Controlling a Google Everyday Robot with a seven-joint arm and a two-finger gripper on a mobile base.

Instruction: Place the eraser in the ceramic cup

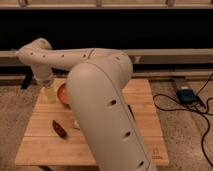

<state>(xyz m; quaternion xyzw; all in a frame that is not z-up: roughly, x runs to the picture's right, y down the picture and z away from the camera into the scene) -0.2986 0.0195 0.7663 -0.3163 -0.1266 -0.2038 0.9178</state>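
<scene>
My gripper [48,93] hangs from the wrist over the far left part of the wooden table [145,125], just left of the orange bowl [62,94]. A small dark block, likely the eraser [59,128], lies tilted on the table's front left, well in front of the gripper. A small white piece at the arm's left edge may be the ceramic cup [76,124]; the arm hides most of it. A black sliver [131,112] shows at the arm's right edge.
My big pale arm [105,115] crosses the middle of the view and hides the table's centre. On the speckled floor to the right lie a dark box [186,95] and black cables [205,125]. A rail and a dark wall run behind the table.
</scene>
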